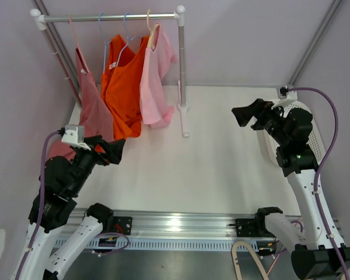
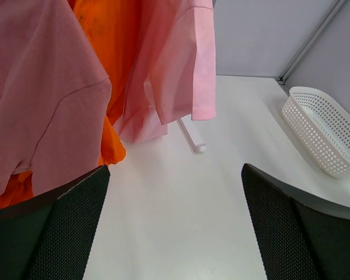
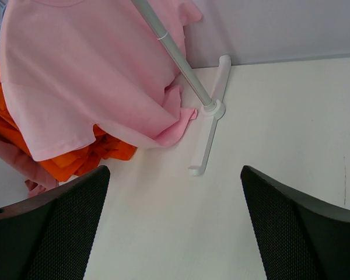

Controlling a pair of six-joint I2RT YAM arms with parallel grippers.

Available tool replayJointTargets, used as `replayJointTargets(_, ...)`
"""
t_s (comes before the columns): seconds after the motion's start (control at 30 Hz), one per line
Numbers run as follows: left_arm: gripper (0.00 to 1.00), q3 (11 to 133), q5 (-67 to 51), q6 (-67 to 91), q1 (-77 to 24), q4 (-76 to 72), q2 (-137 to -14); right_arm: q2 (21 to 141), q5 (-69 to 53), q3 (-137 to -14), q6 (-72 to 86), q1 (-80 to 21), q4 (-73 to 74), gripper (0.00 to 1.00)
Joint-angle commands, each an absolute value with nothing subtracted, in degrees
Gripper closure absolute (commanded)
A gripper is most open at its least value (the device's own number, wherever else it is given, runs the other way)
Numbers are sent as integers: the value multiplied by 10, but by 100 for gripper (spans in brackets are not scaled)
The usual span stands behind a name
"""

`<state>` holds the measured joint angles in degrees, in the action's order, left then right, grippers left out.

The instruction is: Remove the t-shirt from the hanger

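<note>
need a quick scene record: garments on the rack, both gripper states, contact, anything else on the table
rack: white, back left of table
garments, left to right: dusty pink shirt, orange shirt, light pink t-shirt; all hanging
left gripper: open, empty, close to the shirt hems; contact unclear
right gripper: open, empty, right of the rack, apart from the garments
basket: white mesh, right side of table
task status: no shirt removed yet
</note>
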<state>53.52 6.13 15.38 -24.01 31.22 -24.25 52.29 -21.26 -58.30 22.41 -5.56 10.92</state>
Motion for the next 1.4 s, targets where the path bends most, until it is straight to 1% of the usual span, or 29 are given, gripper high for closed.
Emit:
replayJointTargets(0.0,0,557,22,140,-236,282,-263,522,-203,-597,222,-59,99,0)
replayJointTargets(0.13,0,574,4,121,-235,230,-264,516,-201,-599,210,-58,112,1)
replayJointTargets(0.23,0,620,-15,120,-236,203,-304,504,-209,-586,217,-59,107,1)
replayJointTargets(0.37,1,709,-3,147,-236,219,-416,477,-223,-568,229,-60,91,1)
replayJointTargets(0.4,0,763,3,150,-236,220,-468,472,-228,-560,233,-61,89,1)
replayJointTargets(0.43,1,780,29,152,-236,221,-492,468,-231,-556,235,-61,86,1)
replayJointTargets(0.5,1,832,37,153,-235,214,-540,461,-236,-550,239,-62,80,1)
replayJointTargets(0.53,1,862,40,152,-236,209,-583,459,-240,-548,243,-64,80,0)
replayJointTargets(0.67,0,926,30,132,-235,117,-674,458,-246,-562,247,-69,90,0)
replayJointTargets(0.73,1,944,29,120,-235,98,-707,456,-253,-568,249,-72,91,1)
replayJointTargets(0.77,1,985,36,115,-235,95,-746,454,-254,-574,249,-74,92,1)
replayJointTargets(0.83,1,1019,49,99,-235,106,-789,452,-249,-579,245,-76,97,0)
replayJointTargets(0.87,0,1084,53,88,-235,124,-833,452,-244,-584,242,-76,100,1)
replayJointTargets(0.97,0,1166,64,74,-234,144,-896,453,-234,-594,230,-77,111,1)
replayJointTargets(1.0,1,1218,67,64,-234,148,-934,454,-234,-596,229,-77,112,0)
replayJointTargets(1.07,1,1245,52,53,-234,144,-968,458,-233,-600,227,-77,117,1)
replayJointTargets(1.1,1,1279,48,48,-234,141,-998,460,-237,-602,228,-77,116,0)
replayJointTargets(1.17,1,1303,57,51,-234,133,-1026,462,-240,-602,230,-78,115,1)
replayJointTargets(1.23,2,1341,60,56,-232,131,-1067,467,-239,-605,230,-79,116,1)
replayJointTargets(1.27,4,1357,62,59,-230,128,-1078,469,-238,-605,230,-79,117,1)
replayJointTargets(1.37,10,1364,72,65,-230,115,-1106,473,-232,-607,227,-80,118,0)
